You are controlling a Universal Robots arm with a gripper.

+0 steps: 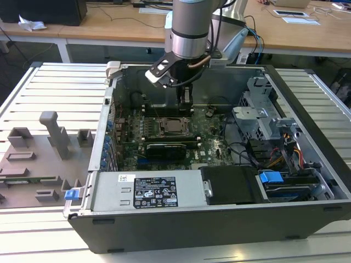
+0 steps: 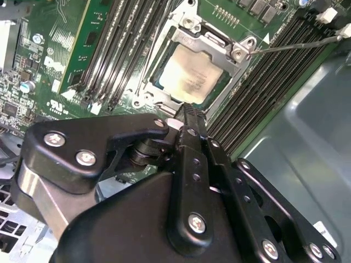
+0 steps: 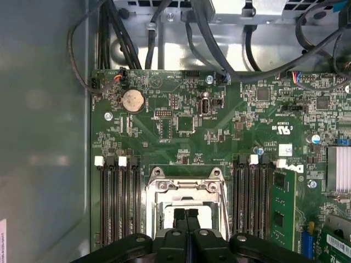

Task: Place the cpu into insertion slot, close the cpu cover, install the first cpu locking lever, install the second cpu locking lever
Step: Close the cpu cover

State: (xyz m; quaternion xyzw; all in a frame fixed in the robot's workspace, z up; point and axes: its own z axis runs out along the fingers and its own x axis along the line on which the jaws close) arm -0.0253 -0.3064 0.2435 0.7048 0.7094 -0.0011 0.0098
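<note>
While I am hovering my gripper (image 2: 189, 112) over the slot (image 2: 141, 97), I am holding its fingers pressed together, grasping nothing.

Condition: the cpu (image 2: 189, 76) is sitting in the slot, and the cover (image 2: 219, 41) is lying flat around it, with the grey top showing through the window. One thin lever (image 2: 296, 45) is sticking out from a corner of the frame, across the memory slots (image 2: 126, 49). I am judging it unlatched.

Risks: the closed tips are hanging right over the near edge of the cpu. Any descent here would be pressing on the chip or scraping the cover instead of meeting a lever. The lever is thin and springy. A push off its line would be sending the tips sliding onto the memory slots or the board (image 3: 186, 131). With that lever free, the cover is, I am judging, only resting and could be lifting.

Position: the cpu is lying directly beneath my fingertips (image 3: 180, 215), close below. Whether they are touching it, I cannot tell.
</note>
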